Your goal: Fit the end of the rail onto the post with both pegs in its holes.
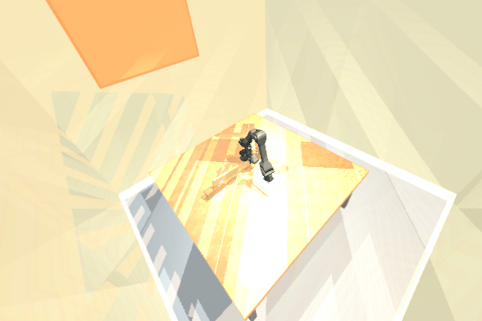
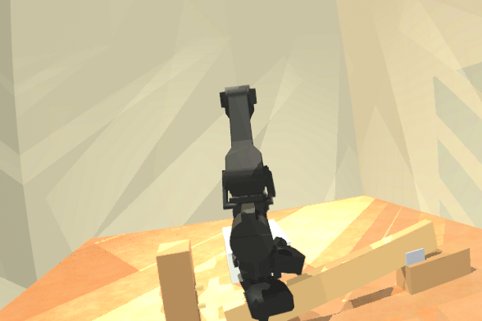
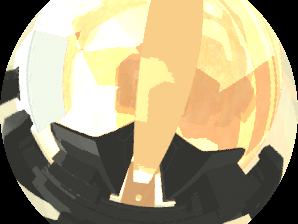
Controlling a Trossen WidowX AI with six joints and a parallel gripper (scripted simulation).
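Observation:
The rail slants down from the footboard block, where its far end lies at the grey bracket plate. My gripper is shut on the rail close to its near end. That end is low; whether it touches the table cannot be told. The post stands upright at the left in the exterior view, a gap away from the rail's end. Its pegs stick out toward the rail, outside its holes. The holes are hidden.
The arm rises from a white base plate on the wooden table, behind the rail and post in the exterior view. The arm hides the post in the top view.

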